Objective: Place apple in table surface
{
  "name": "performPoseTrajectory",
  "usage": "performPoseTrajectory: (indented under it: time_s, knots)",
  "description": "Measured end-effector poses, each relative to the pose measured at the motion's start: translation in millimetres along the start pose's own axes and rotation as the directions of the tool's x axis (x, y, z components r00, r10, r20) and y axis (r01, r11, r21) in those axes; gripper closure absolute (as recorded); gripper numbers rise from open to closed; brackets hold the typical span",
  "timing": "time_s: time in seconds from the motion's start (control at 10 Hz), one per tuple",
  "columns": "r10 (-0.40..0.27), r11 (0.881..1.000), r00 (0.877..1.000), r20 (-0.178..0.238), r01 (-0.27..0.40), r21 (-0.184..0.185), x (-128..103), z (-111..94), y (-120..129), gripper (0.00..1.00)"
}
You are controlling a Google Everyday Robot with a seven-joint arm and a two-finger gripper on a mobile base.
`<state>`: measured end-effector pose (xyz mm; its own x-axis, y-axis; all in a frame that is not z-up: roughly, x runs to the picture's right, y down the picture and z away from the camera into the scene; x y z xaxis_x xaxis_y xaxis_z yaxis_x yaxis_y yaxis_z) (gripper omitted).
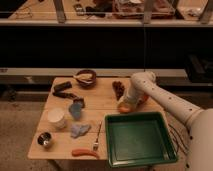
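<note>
Orange-yellow apple (124,107) sits right under the gripper (128,102), at the table surface (102,101).

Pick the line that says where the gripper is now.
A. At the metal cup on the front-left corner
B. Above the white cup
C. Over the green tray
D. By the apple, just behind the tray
D: the gripper is low at the apple, over the right part of the table, just beyond the far rim of the tray.
</note>
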<state>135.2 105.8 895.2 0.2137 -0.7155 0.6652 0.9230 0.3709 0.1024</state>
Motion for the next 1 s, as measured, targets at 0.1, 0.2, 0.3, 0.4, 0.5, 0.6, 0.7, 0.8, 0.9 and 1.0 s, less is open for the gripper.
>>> performPoseTrajectory:
  time_s: [0.1, 0.2, 0.3, 0.4, 0.5, 0.6, 0.7, 0.8, 0.9, 1.0]
  knots:
    - [0.01, 0.997, 1.0, 0.012, -0.011, 0.076, 2, -18, -4, 0.98]
    - [0.011, 0.99, 1.0, 0.023, -0.014, 0.141, 4, -36, -13, 1.0]
    - [0.01, 0.982, 1.0, 0.024, -0.014, 0.191, 6, -58, -19, 1.0]
    - [0.007, 0.973, 1.0, 0.015, -0.01, 0.229, 8, -82, -24, 1.0]
    - [0.003, 0.965, 1.0, -0.005, -0.002, 0.263, 12, -107, -31, 1.0]
    - [-0.005, 0.958, 1.0, -0.027, 0.012, 0.287, 16, -130, -39, 1.0]
    - [-0.01, 0.951, 0.999, -0.046, 0.024, 0.307, 19, -149, -47, 1.0]
    - [-0.008, 0.94, 0.997, -0.081, 0.034, 0.339, 24, -179, -52, 1.0]
    - [-0.002, 0.931, 0.994, -0.11, 0.042, 0.362, 28, -203, -54, 1.0]
    - [0.006, 0.923, 0.99, -0.14, 0.049, 0.382, 31, -221, -56, 1.0]
